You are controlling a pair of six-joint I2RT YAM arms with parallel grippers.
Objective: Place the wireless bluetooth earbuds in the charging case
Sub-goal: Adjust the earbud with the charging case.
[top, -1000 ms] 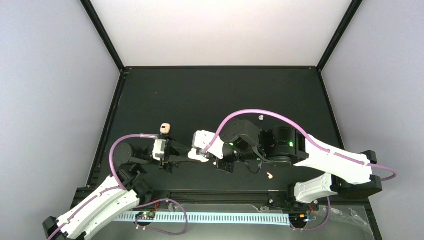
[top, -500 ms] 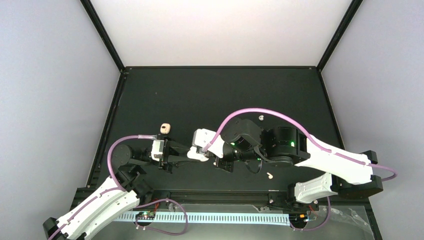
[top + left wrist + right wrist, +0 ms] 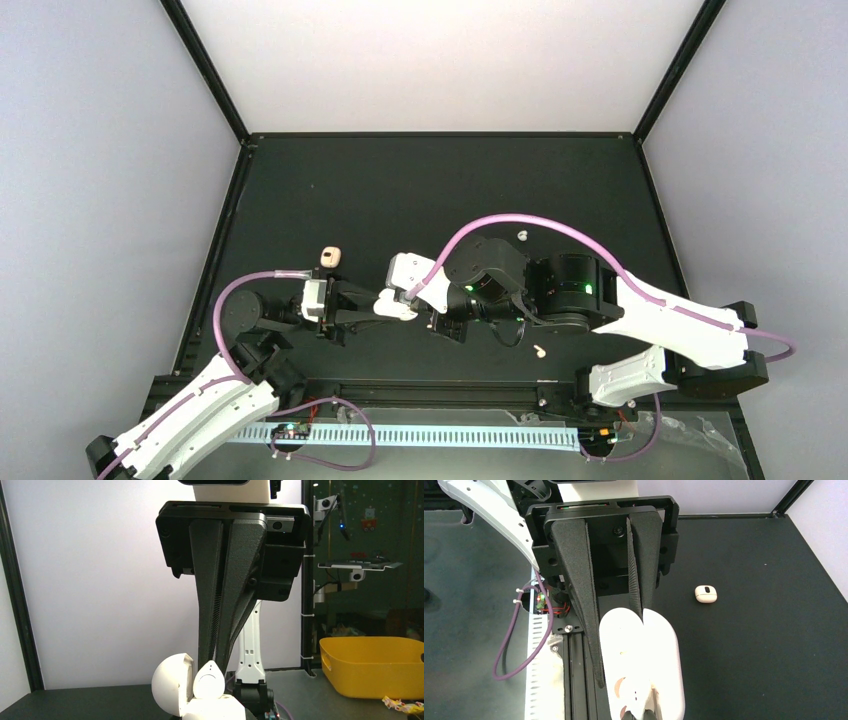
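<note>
Smooth glossy white plastic charging case (image 3: pixel 661 650), matt black table (image 3: pixel 749 655), yellow plastic bin (image 3: pixel 370 665).

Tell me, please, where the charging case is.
In the top view, the charging case is centre-frame, held open in the right claw, beside the left claw.

**Off-task odds and ends**

Small peach-tan lump (image 3: pixel 331 257) with a dark spot, lying on the matte black desk (image 3: pixel 420 180), left of centre. Pale walls (image 3: pixel 440 60) on three sides, black frame posts (image 3: pixel 205 70) at the back corners. Along the near edge, a black rail (image 3: pixel 420 385), then a white slotted strip (image 3: pixel 420 437) nearer still. Past the desk in the left wrist view, a yellow bin (image 3: pixel 372 670) at the right, with a cluttered shelf (image 3: pixel 360 565) above it against a dark green backdrop.
</note>
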